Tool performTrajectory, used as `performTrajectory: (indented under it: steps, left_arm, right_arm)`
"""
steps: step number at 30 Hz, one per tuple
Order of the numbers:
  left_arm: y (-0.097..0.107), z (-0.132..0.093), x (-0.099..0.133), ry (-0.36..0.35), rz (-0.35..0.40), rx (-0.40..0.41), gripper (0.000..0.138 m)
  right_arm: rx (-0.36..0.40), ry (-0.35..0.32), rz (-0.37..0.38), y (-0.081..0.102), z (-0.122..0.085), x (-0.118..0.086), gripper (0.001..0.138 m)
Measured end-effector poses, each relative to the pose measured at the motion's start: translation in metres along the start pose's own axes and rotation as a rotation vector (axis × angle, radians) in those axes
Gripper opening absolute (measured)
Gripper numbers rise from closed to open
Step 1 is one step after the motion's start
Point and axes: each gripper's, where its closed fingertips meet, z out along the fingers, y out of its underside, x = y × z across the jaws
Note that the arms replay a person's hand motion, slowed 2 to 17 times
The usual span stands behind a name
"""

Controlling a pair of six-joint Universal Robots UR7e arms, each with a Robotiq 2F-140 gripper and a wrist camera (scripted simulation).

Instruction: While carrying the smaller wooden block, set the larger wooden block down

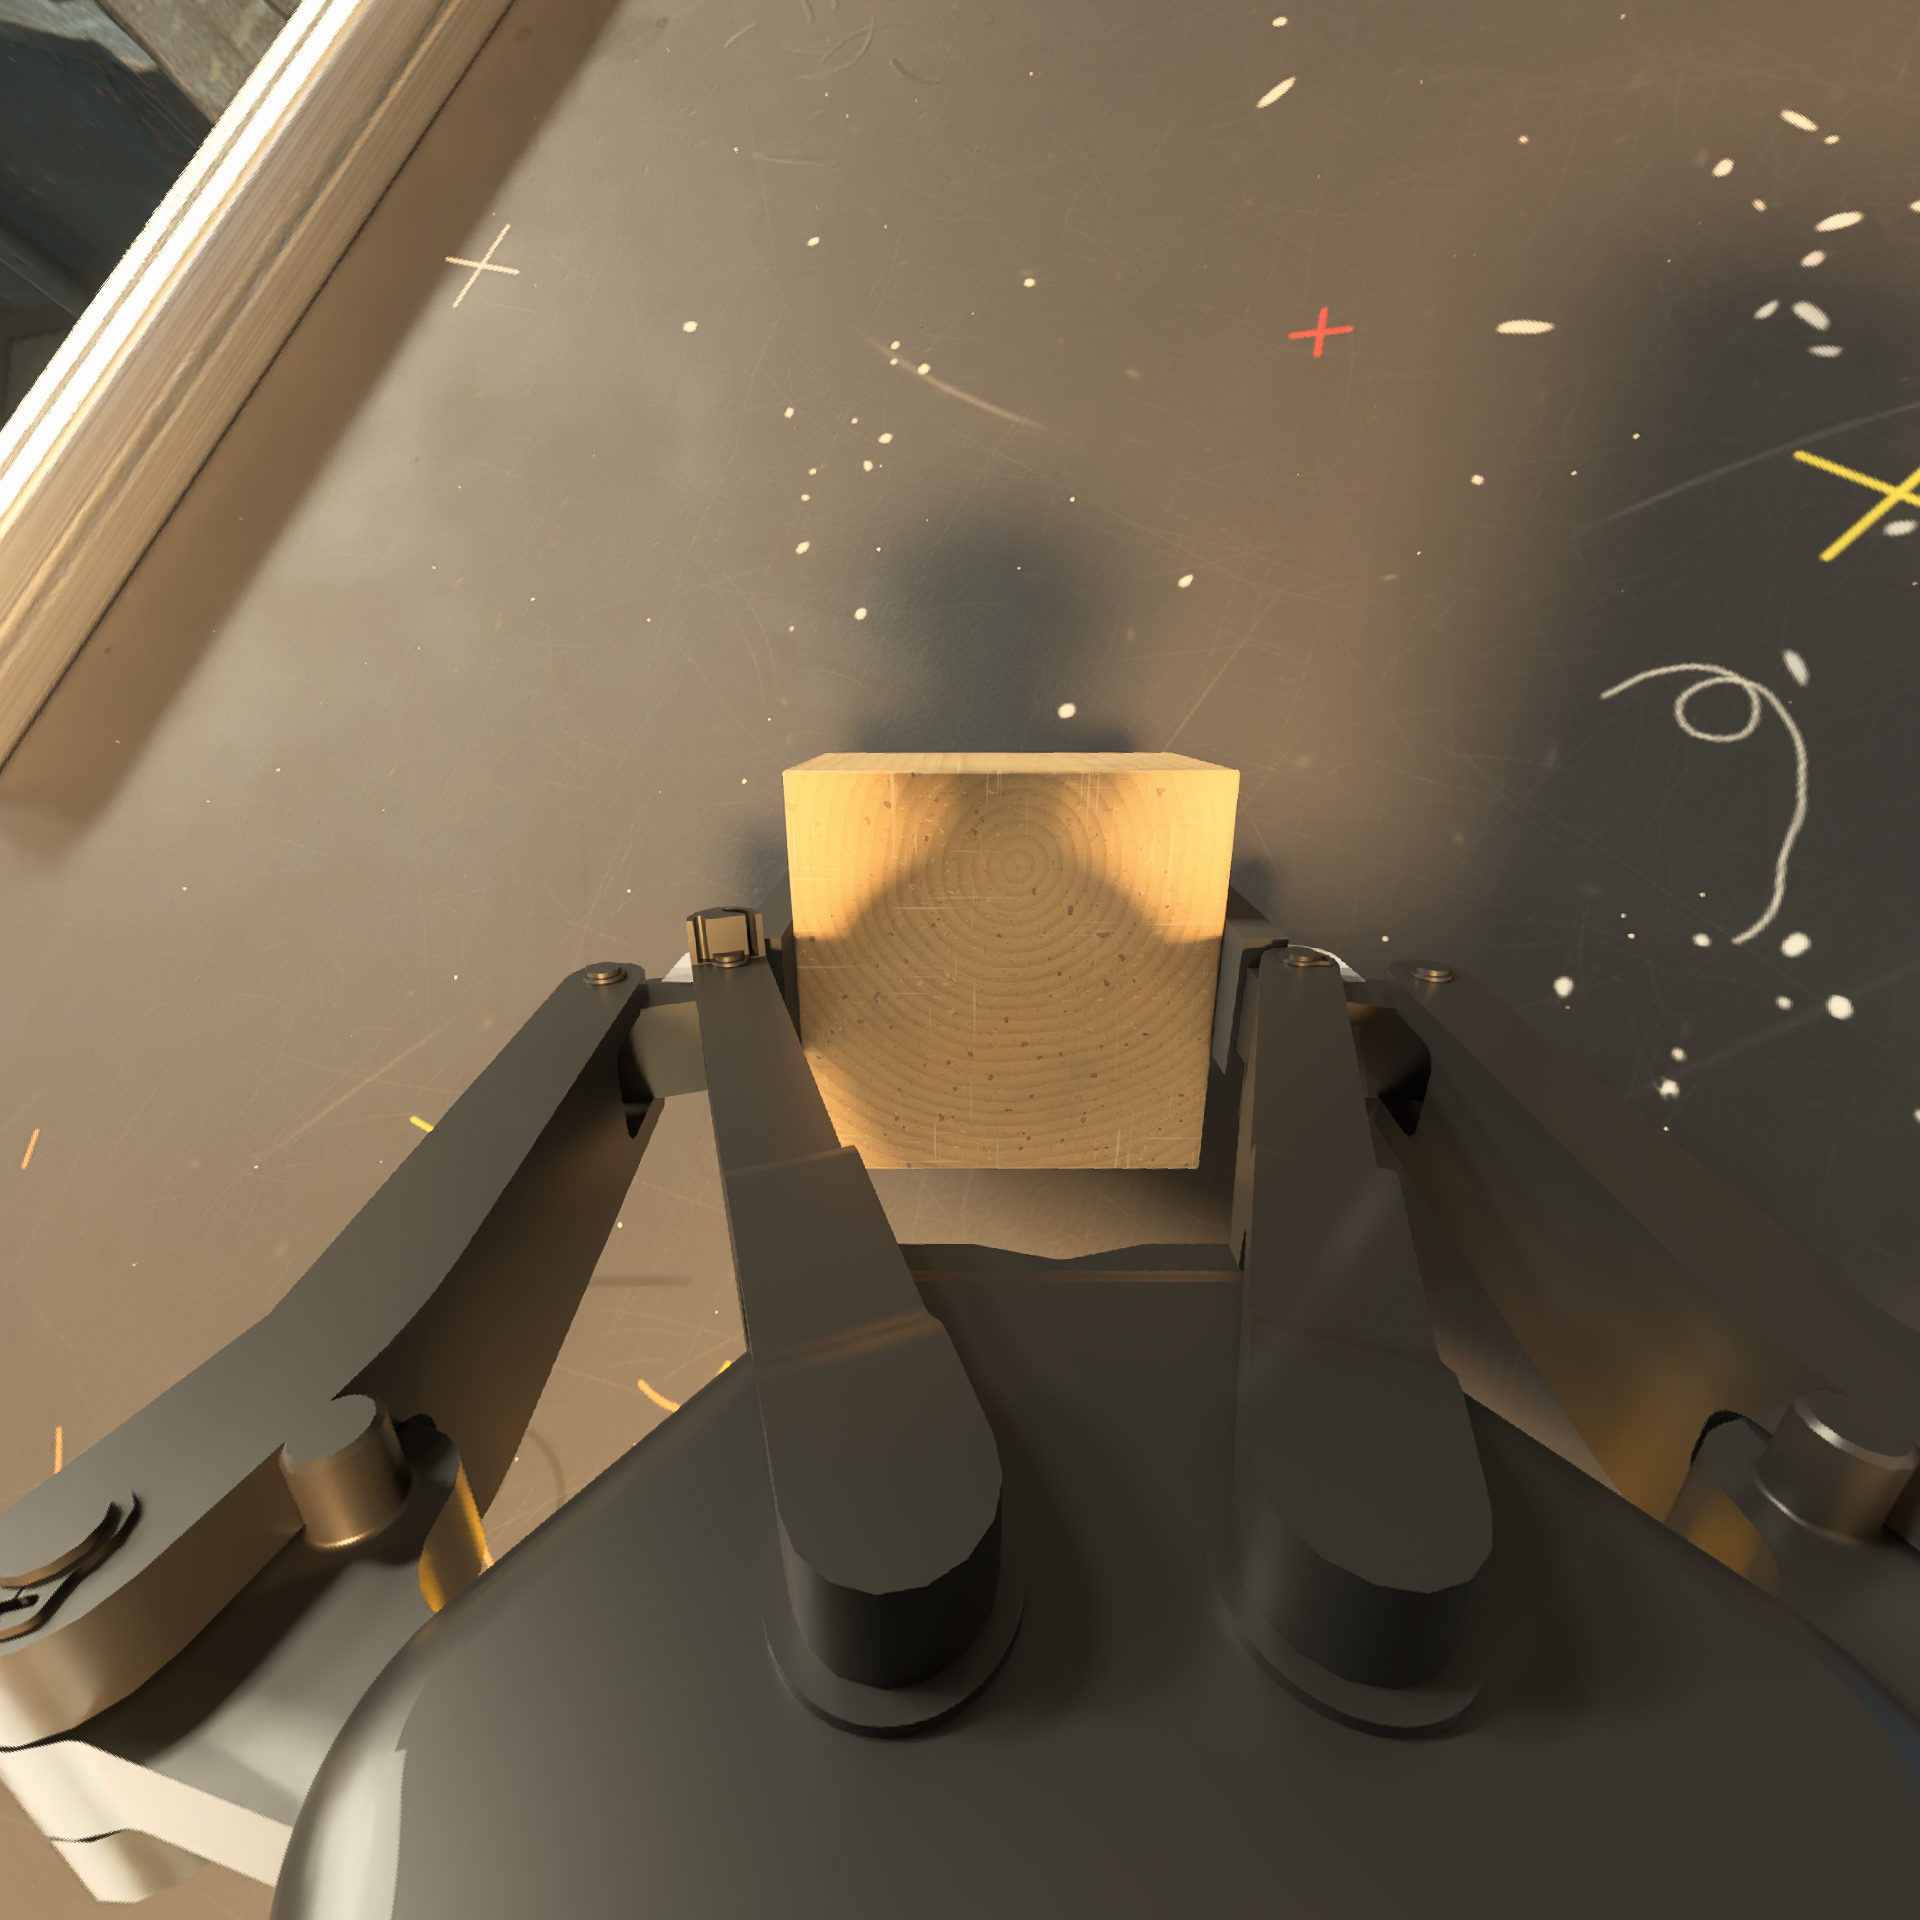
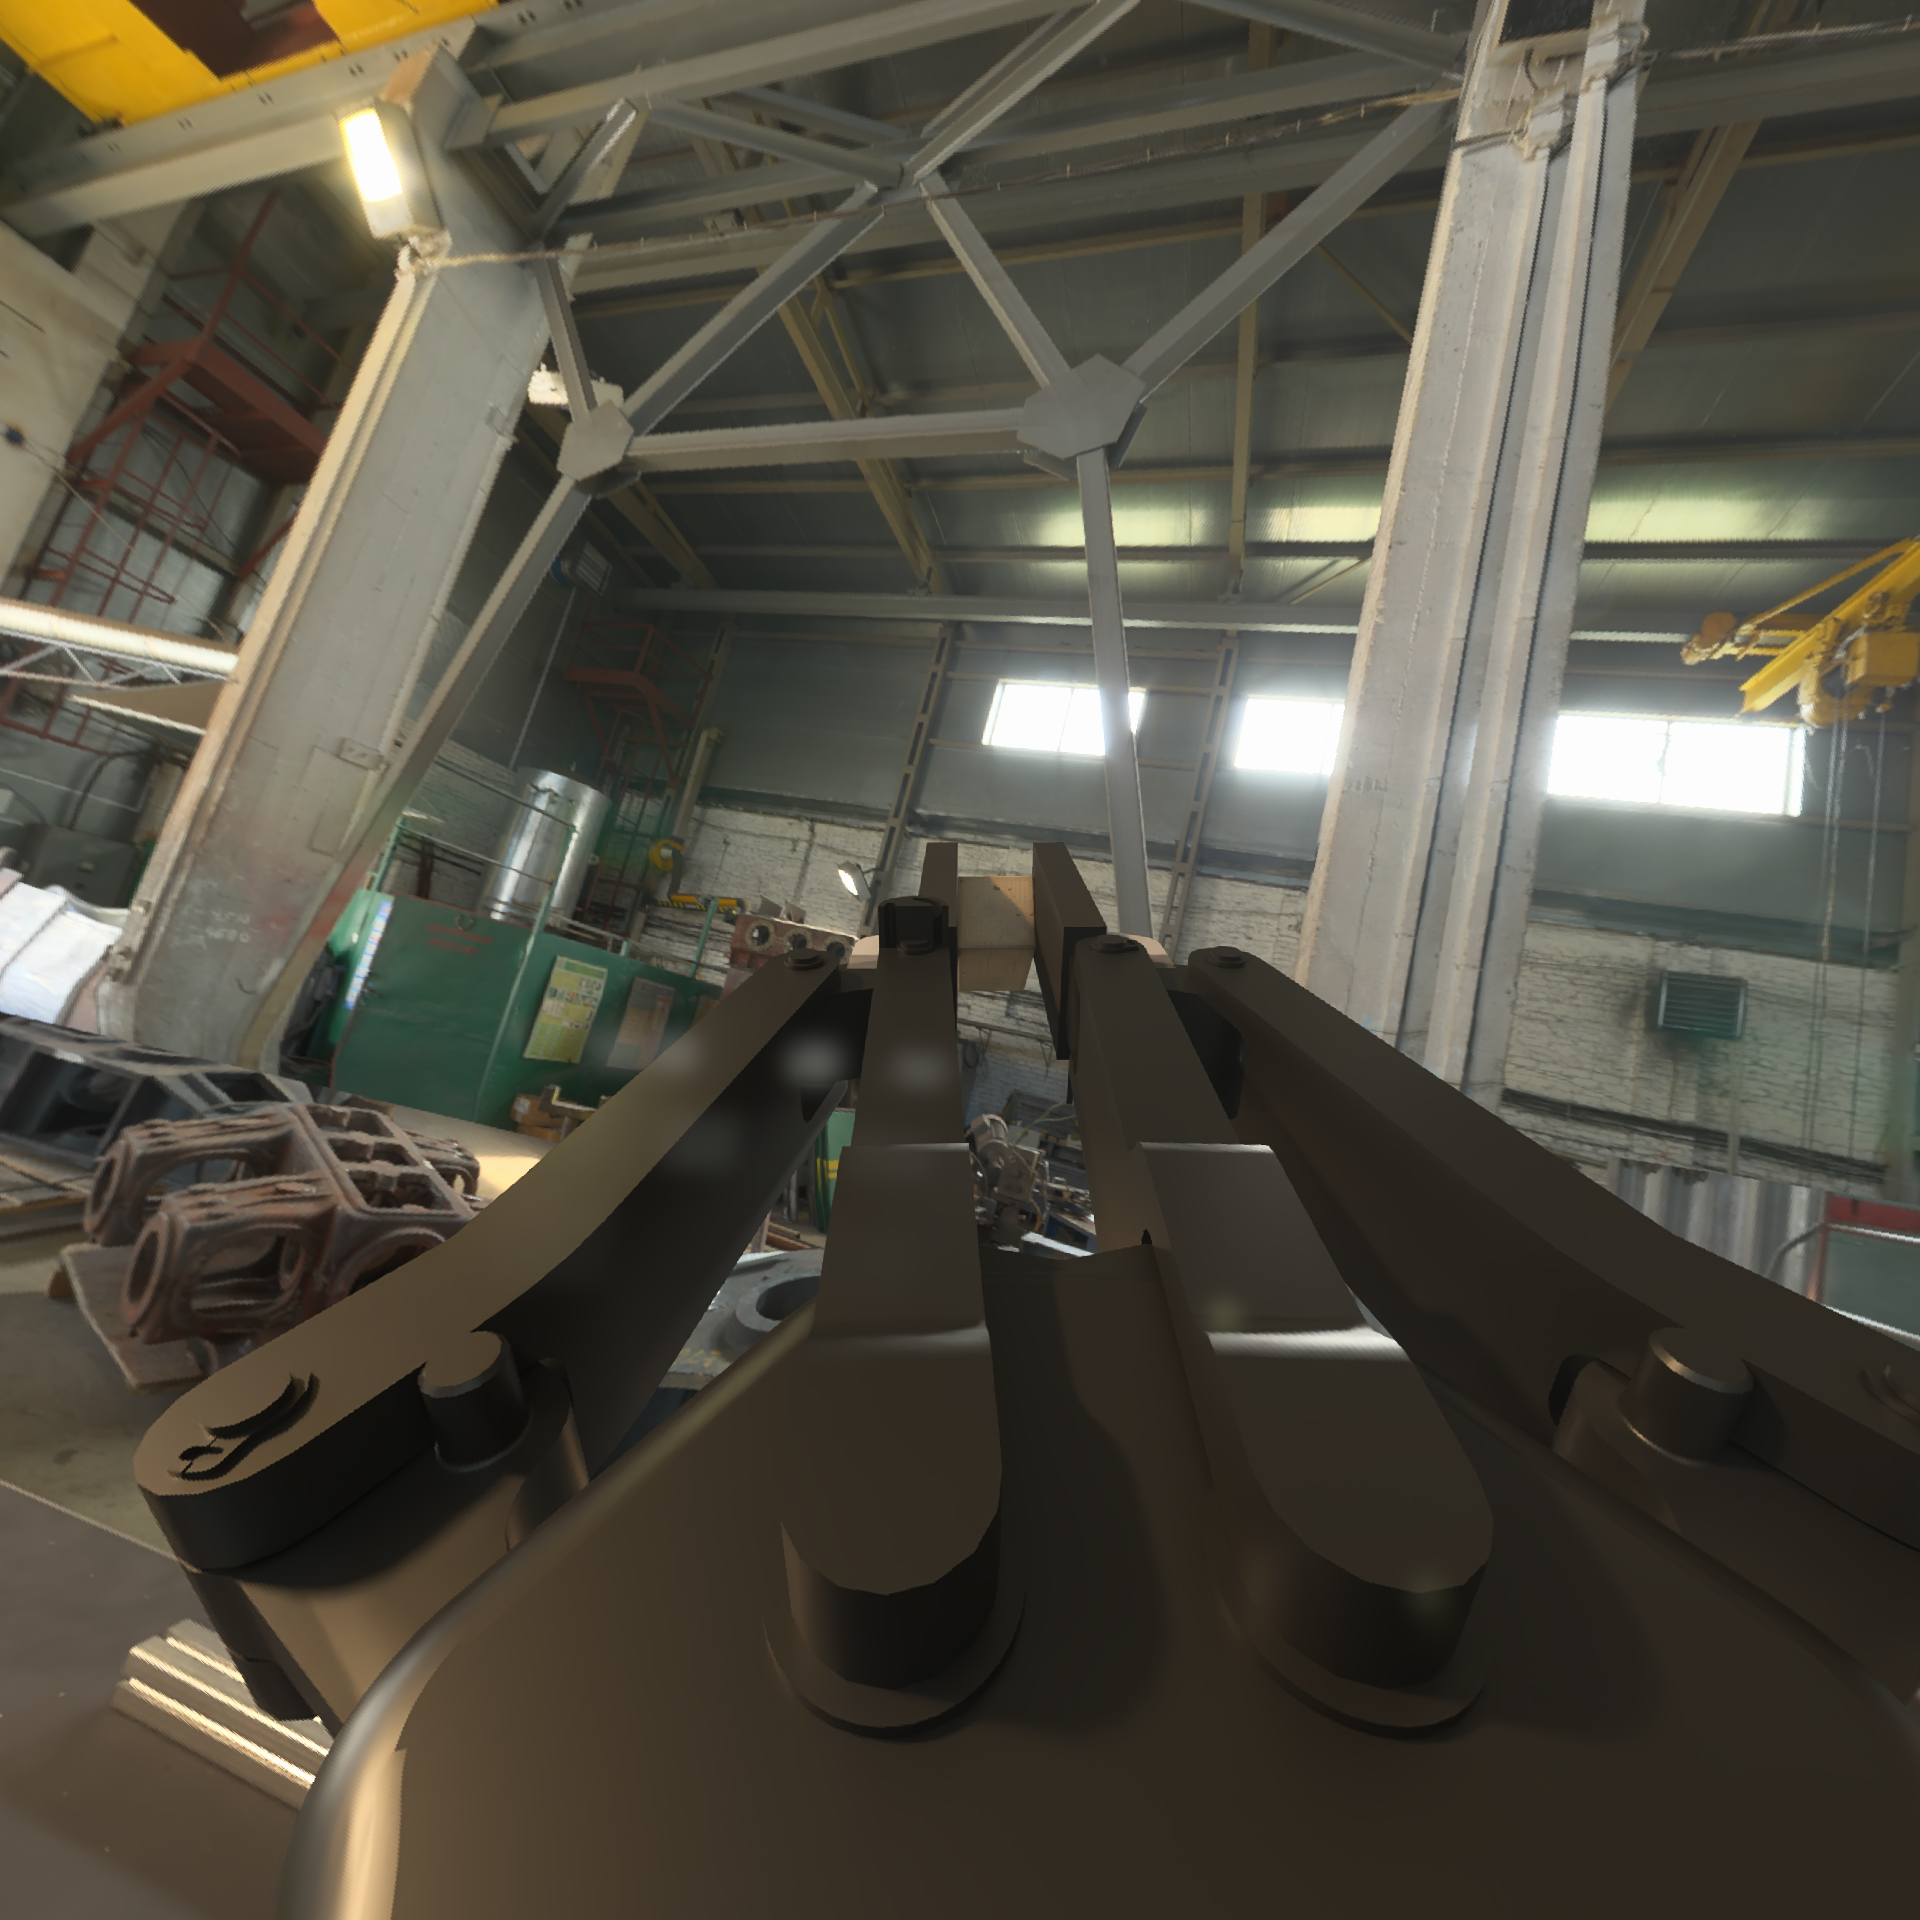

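Observation:
In the left wrist view my left gripper (image 1: pixel 1013 935) is shut on the larger wooden block (image 1: pixel 1008 966), a pale cube with ring grain on its near face. It hangs close over the dark tabletop (image 1: pixel 1143 468), with its shadow just beyond it; I cannot tell if it touches the top. In the right wrist view my right gripper (image 2: pixel 995 883) is shut on the smaller wooden block (image 2: pixel 995 930), held high and pointing up and out towards a hall, well off the table. Only a slim part of that block shows between the fingers.
The table's light wooden edge (image 1: pixel 177 364) runs diagonally at the upper left. Paint marks dot the top: a red cross (image 1: pixel 1320 330), a yellow cross (image 1: pixel 1870 504), a white cross (image 1: pixel 480 266), a white squiggle (image 1: pixel 1725 717).

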Motion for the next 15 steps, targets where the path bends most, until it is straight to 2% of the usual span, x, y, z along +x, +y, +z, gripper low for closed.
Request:
performTrajectory:
  steps: [4, 7, 10, 15]
  left_arm:
    - [0.000, 0.000, 0.000, 0.003, -0.001, 0.001, 0.080]
    - [0.000, 0.000, 0.000, 0.004, -0.003, 0.000, 0.080]
    - [0.000, 0.000, 0.000, 0.003, -0.004, -0.001, 0.080]
    - [0.000, 0.000, 0.000, 0.000, -0.003, -0.005, 0.080]
  right_arm:
    - [-0.034, 0.010, -0.030, 0.008, -0.004, 0.001, 0.019]
    - [-0.070, 0.000, -0.039, 0.021, -0.006, -0.004, 0.019]
    - [-0.123, -0.015, -0.053, 0.043, -0.007, -0.011, 0.019]
    - [-0.225, -0.039, -0.074, 0.091, -0.010, -0.022, 0.019]
